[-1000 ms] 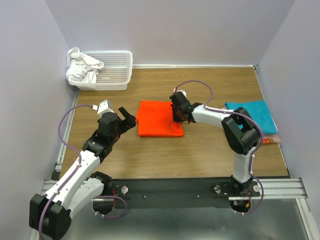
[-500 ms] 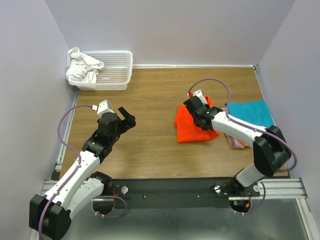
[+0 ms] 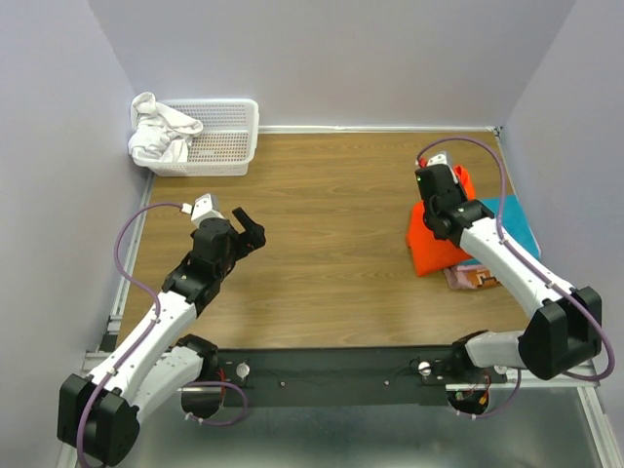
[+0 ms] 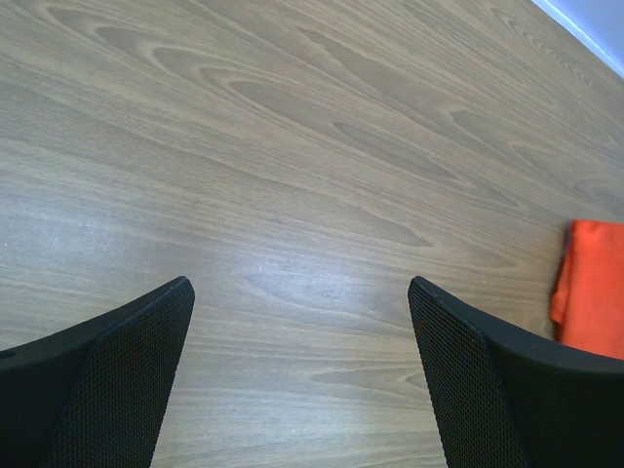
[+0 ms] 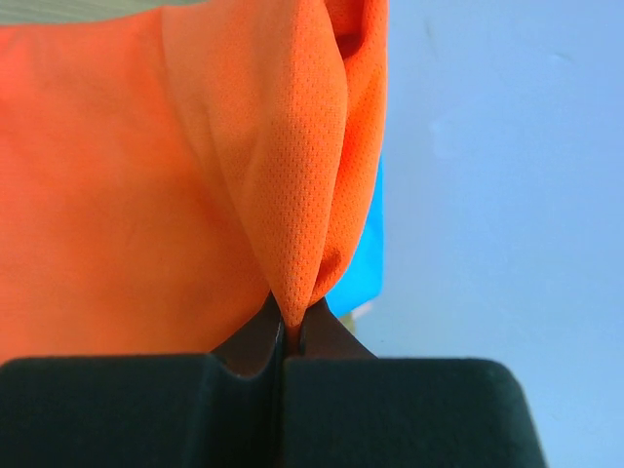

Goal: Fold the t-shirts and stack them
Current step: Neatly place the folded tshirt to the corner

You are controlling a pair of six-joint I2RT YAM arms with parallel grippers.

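Observation:
My right gripper [image 3: 436, 187] is shut on the folded orange t-shirt [image 3: 435, 246] and holds it lifted at the right of the table, its lower part hanging over the edge of the teal t-shirt [image 3: 515, 222]. In the right wrist view the orange cloth [image 5: 195, 185] is pinched between my shut jaws, with teal [image 5: 366, 253] behind it. A pink and a patterned shirt [image 3: 472, 279] lie under the teal one. My left gripper [image 3: 252, 232] is open and empty above bare wood; the orange shirt's edge [image 4: 593, 288] shows at its right.
A white plastic basket [image 3: 216, 137] stands at the back left with a white crumpled cloth [image 3: 158, 134] over its left rim. Walls close the table on the left, back and right.
My right gripper has carried the orange shirt from the table's middle to the right, over the teal stack. The left arm has barely moved.

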